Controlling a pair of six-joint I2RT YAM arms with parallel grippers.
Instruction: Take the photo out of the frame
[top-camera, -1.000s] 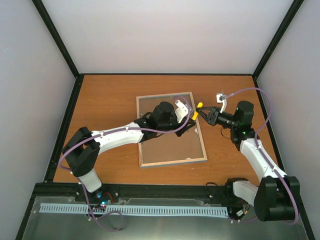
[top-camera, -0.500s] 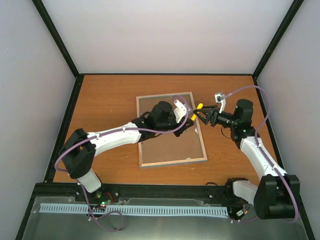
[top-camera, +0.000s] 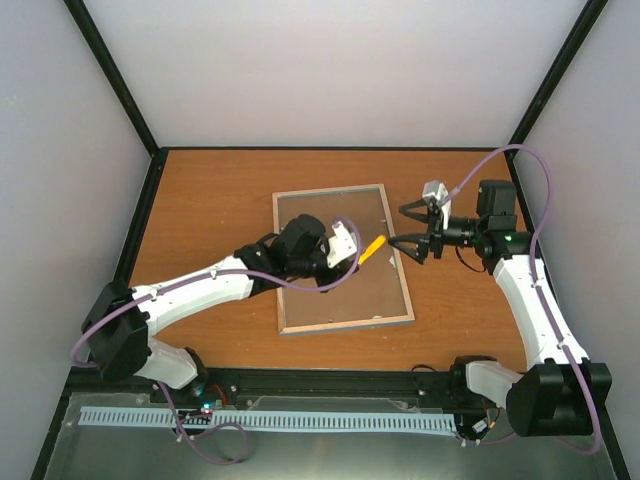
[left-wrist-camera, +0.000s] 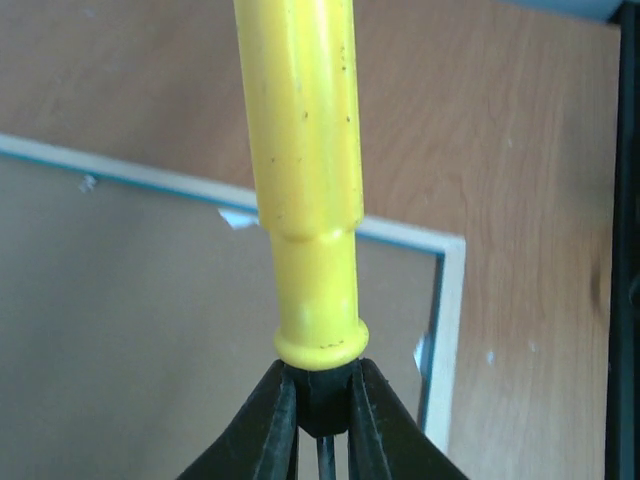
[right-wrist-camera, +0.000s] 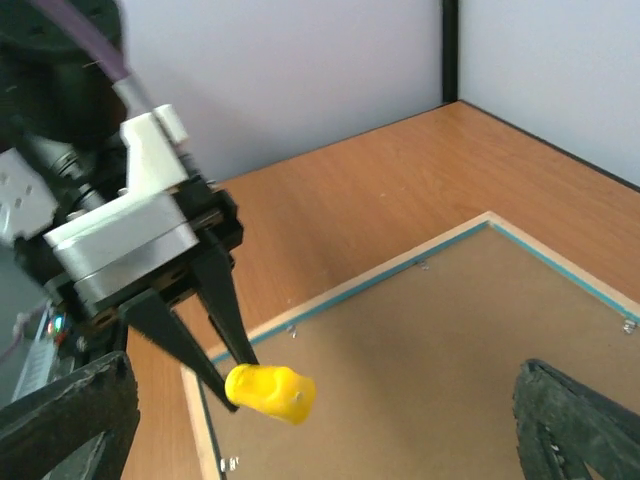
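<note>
The frame (top-camera: 343, 323) lies face down on the table, its plain brown backing board (top-camera: 345, 285) up; its pale wood edge (left-wrist-camera: 447, 300) and blue border (right-wrist-camera: 400, 262) show in the wrist views. The photo is hidden under the board. My left gripper (top-camera: 356, 256) hovers over the frame's right half, shut on the black neck of a yellow-handled screwdriver (top-camera: 372, 247); the yellow handle (left-wrist-camera: 305, 180) points away from its fingers (left-wrist-camera: 270, 420). My right gripper (top-camera: 400, 226) is open just right of the frame's upper right edge, apart from the screwdriver (right-wrist-camera: 272, 392). Its fingers (right-wrist-camera: 70, 420) hold nothing.
Black rails run along the table's edges (top-camera: 130, 250), with pale walls behind them. Small metal tabs (right-wrist-camera: 292, 329) sit along the frame's inner edge. Orange wooden table surface (top-camera: 210, 190) lies bare to the left of the frame and beyond it.
My right gripper has opened, let go of the screwdriver and drawn back to the right. The left gripper now has the screwdriver and has pulled it left and nearer, over the backing board.
</note>
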